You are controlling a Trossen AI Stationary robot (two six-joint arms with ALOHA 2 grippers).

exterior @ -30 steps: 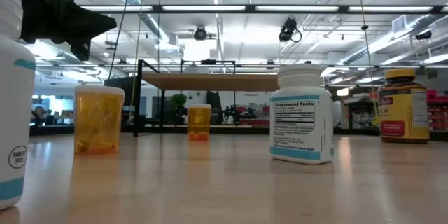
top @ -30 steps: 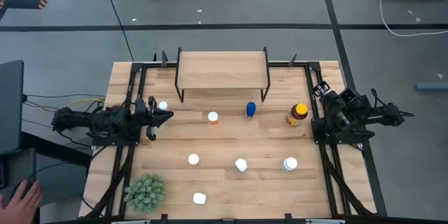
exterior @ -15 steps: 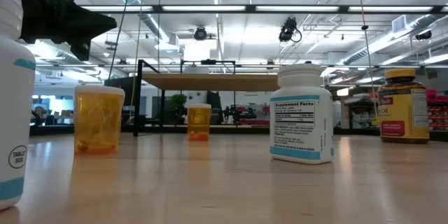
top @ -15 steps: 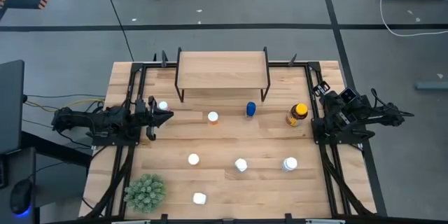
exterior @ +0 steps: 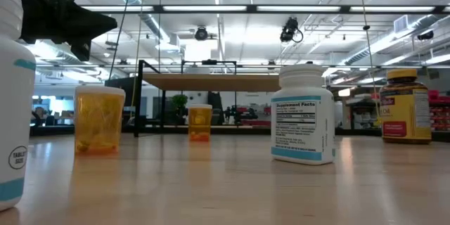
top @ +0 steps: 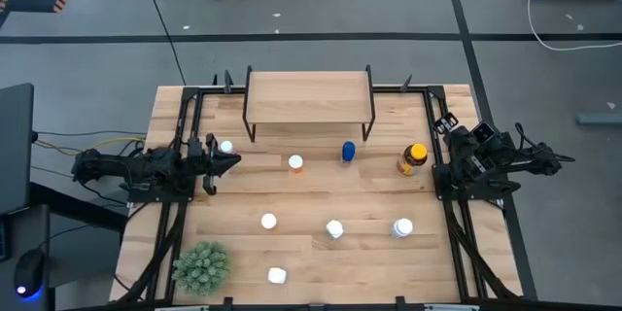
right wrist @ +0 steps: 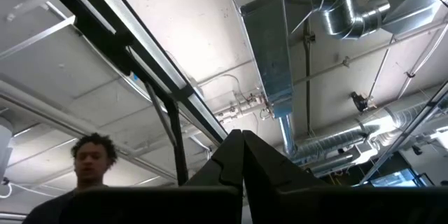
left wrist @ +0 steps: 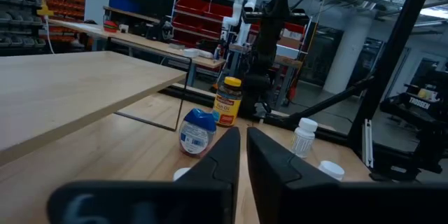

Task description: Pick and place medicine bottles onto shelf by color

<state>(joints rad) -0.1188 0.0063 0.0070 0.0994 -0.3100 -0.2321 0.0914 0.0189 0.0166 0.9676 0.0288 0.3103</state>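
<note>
Just ahead of my left claw, fingers together, stands a white-capped bottle; right claw also together, empty.

Blue bottle, yellow-capped amber bottle, green plant.

Two matte black arms of blocky jointed segments; black and yellow cables trail from the left one; each end effector has tapered dark fingers.
</note>
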